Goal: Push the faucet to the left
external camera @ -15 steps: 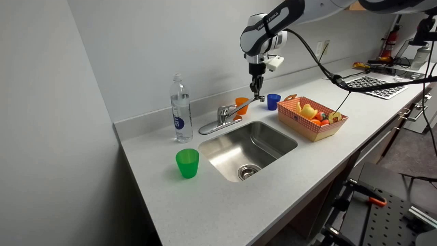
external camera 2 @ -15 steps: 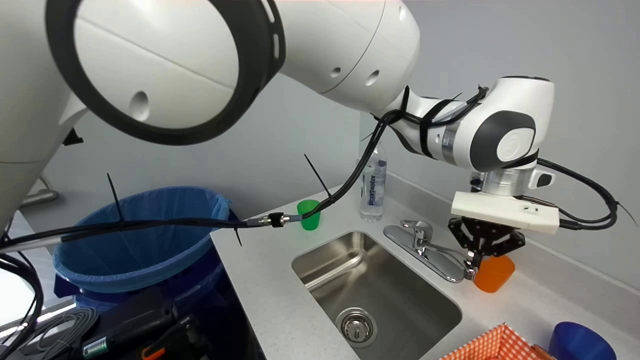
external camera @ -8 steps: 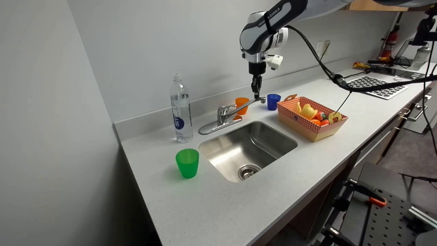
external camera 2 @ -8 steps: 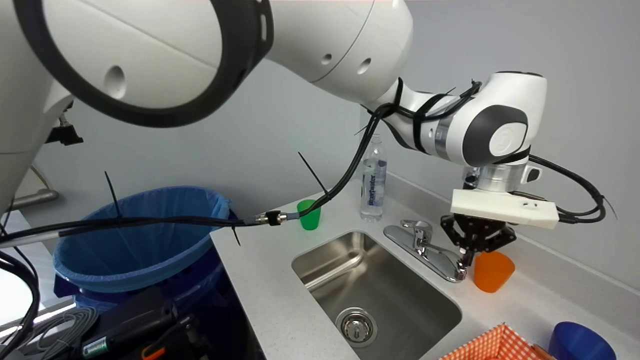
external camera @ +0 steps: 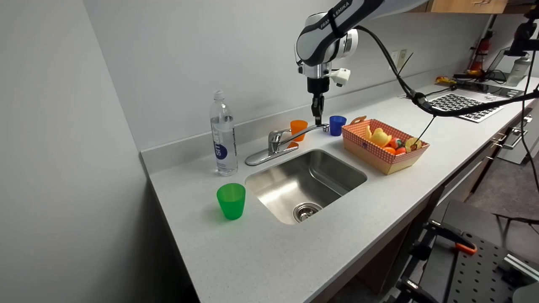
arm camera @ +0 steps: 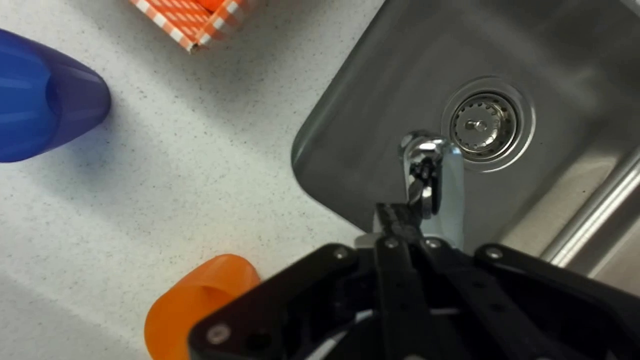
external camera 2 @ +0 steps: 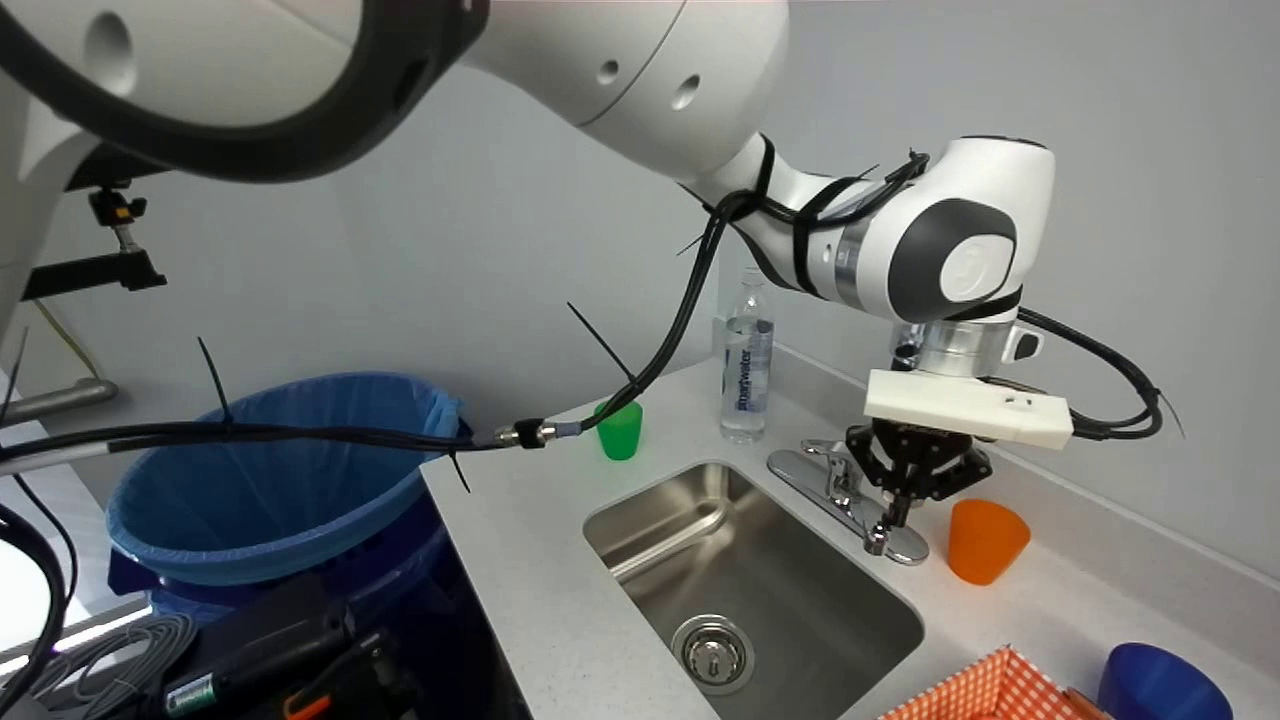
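The chrome faucet (external camera: 274, 142) stands behind the sink (external camera: 286, 183), its long spout reaching sideways. It also shows in an exterior view (external camera 2: 838, 465), with the spout partly hidden by my gripper. The spout's end (external camera 2: 876, 541) is over the sink's back edge there, and over the basin in the wrist view (arm camera: 424, 142). My gripper (external camera: 318, 122) points down with its fingers together, beside the spout near its end. The fingertips (arm camera: 397, 217) appear to touch the spout's side in the wrist view. Nothing shows held between them.
An orange cup (external camera 2: 988, 542) stands behind the spout. A blue cup (external camera: 337, 125) and a checkered basket (external camera: 366, 153) of toy food are beside the sink. A water bottle (external camera: 224, 145) and a green cup (external camera: 231, 202) stand at its far end.
My gripper and the spout's end have moved together, leftward in an exterior view, away from the orange cup and toward the sink. The faucet base, cups, bottle and basket stay put.
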`<act>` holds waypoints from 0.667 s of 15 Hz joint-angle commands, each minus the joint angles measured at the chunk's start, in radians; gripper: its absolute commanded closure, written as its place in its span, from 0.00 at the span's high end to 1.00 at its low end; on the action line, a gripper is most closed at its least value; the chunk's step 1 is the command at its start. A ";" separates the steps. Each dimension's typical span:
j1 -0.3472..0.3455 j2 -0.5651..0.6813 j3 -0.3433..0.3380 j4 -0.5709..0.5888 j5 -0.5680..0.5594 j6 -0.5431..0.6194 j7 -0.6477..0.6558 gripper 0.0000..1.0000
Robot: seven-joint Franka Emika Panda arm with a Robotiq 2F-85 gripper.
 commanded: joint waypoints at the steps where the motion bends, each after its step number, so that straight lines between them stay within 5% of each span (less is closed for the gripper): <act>1: 0.021 -0.092 0.002 -0.113 0.052 0.018 0.071 0.00; 6: 0.041 -0.156 0.010 -0.192 0.114 0.128 0.188 0.00; 10: 0.062 -0.134 -0.004 -0.146 0.104 0.173 0.242 0.00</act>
